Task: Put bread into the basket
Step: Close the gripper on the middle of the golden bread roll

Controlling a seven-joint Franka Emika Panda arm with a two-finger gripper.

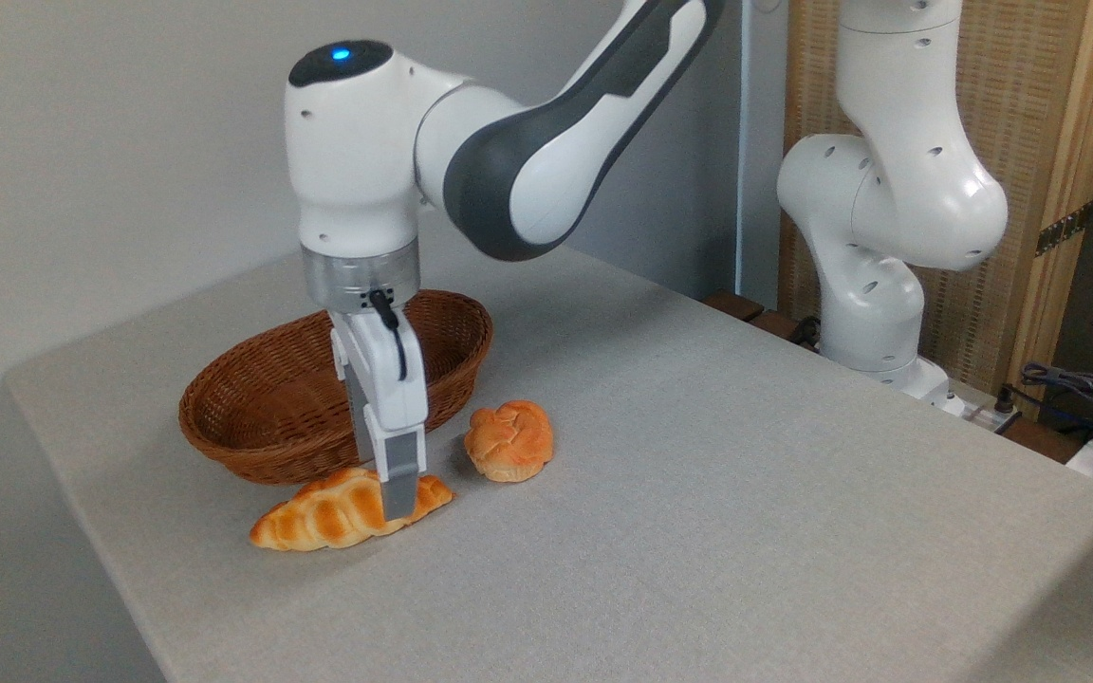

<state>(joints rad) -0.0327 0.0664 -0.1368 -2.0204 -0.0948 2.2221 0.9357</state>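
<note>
Nearest my camera, the braided loaf is lying flat on the grey bench, pointed ends running left to right, just in front of the wicker basket and outside it. My hand is pointing straight down onto the loaf's right half, with the near grey finger covering the crust. The hand is standing open, not gripping the loaf. Just right of the loaf, the round knotted bun is sitting apart from both loaf and basket. Behind them the oval basket is resting on the bench with nothing visible inside. I am reading no writing or labels anywhere; a blue light is glowing atop the wrist joint.
</note>
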